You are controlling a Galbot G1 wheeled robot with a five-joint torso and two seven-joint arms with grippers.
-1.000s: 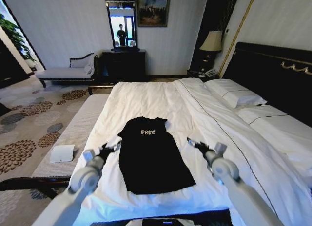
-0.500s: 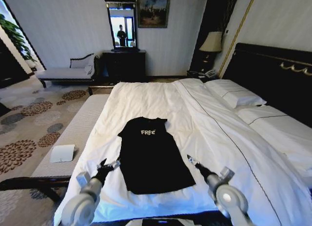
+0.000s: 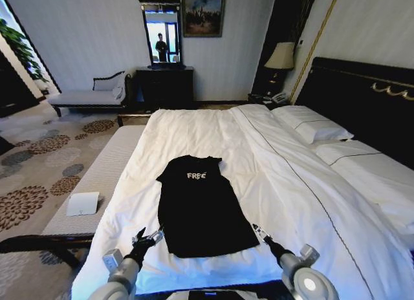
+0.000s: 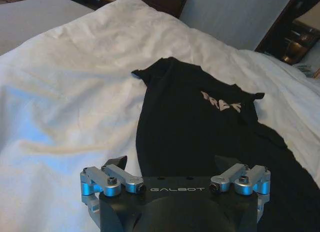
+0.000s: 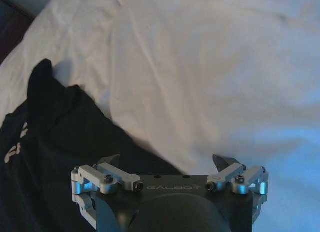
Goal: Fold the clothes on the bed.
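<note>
Lying flat on the white duvet of the bed [image 3: 213,128], the black T-shirt [image 3: 202,206] is spread with its sleeves still out at the sides, so that its full width is presented. Its long axis runs straight away from the robot: the hem is the near end, the collar and the white lettering [image 3: 196,176] the far end.

The left gripper [image 3: 147,237] is held low at the near left hem corner, just beside the cloth edge, and its fingers are seen spread apart with nothing between them. The right gripper [image 3: 260,232] is held at the near right hem corner, likewise spread and empty. From the left wrist view the shirt is seen stretching directly ahead of the left gripper [image 4: 170,163], lettering at the far end; from the right wrist view the dark fabric lies ahead and to one side of the right gripper [image 5: 166,160], with white duvet on the other.

Neither arm is markedly nearer; the two are placed almost symmetrically about the shirt's axis. Whether either fingertip already touches the fabric cannot be settled from these views; contact looks unlikely. A lengthwise fold, hem carried towards collar, is judged to be the step in hand, with both hem corners within easy reach.
</note>
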